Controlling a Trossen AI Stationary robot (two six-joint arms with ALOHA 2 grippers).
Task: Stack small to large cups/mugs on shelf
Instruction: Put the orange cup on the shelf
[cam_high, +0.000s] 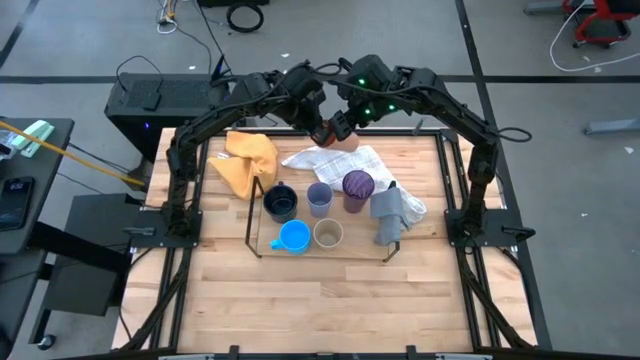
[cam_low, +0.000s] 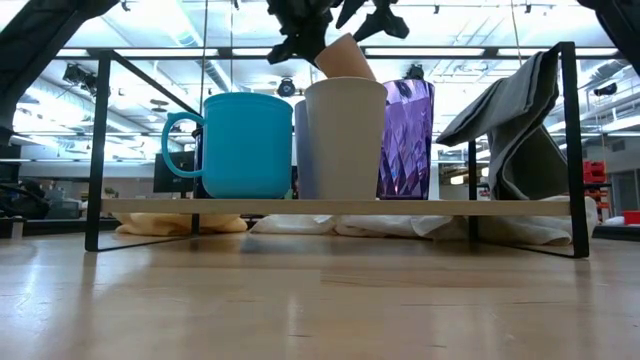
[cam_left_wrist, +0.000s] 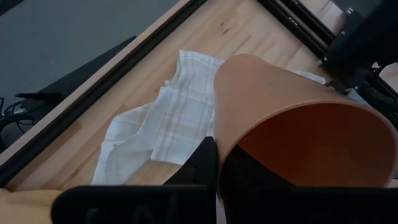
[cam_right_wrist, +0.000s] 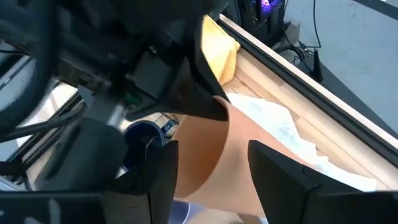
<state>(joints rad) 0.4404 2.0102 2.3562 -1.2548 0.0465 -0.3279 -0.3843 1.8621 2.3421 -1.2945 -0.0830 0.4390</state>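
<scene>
A: Right, where is the orange cup (cam_left_wrist: 292, 124) seen?

B: It is held off the table, tilted, above the white-checked cloth (cam_high: 345, 160) at the far side of the board, behind the shelf (cam_high: 320, 248). Its rim is pinched by the left gripper (cam_high: 322, 133), whose jaws are clamped on the cup wall.

A: And the right gripper (cam_right_wrist: 211, 171)?

B: It is placed around the same cup, fingers part open on either side of the body; contact cannot be told.

A: Other cups?

B: Five are found on the shelf. The bright blue mug (cam_low: 235, 145) and tan cup (cam_low: 345, 138) are set in the near row; the dark navy mug (cam_high: 280, 203), pale lavender-blue cup (cam_high: 319, 198) and purple cup (cam_high: 358, 187) are lined behind them.

A: Cloths?

B: A grey cloth (cam_high: 390, 215) is draped over the shelf's right end. A yellow cloth (cam_high: 250, 160) is bunched on the table (cam_high: 300, 310) at the far left, well apart from the orange cup.
</scene>
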